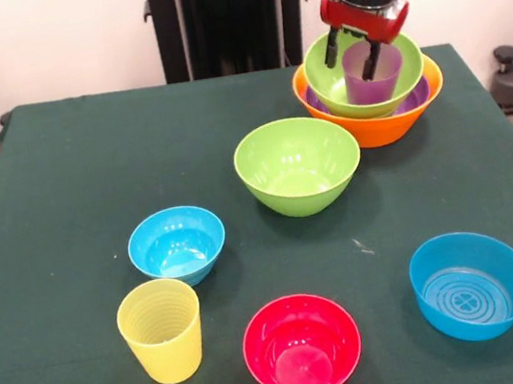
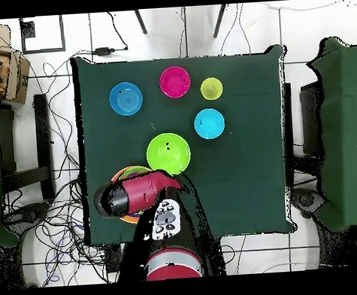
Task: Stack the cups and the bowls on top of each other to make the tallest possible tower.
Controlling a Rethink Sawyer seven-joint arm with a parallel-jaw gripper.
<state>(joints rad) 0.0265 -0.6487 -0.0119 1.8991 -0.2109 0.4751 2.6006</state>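
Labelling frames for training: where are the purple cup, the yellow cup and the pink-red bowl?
purple cup (image 1: 375, 80): front view, front wall.
yellow cup (image 1: 164, 339): front view, ribbed side.
pink-red bowl (image 1: 302, 346): front view, inside.
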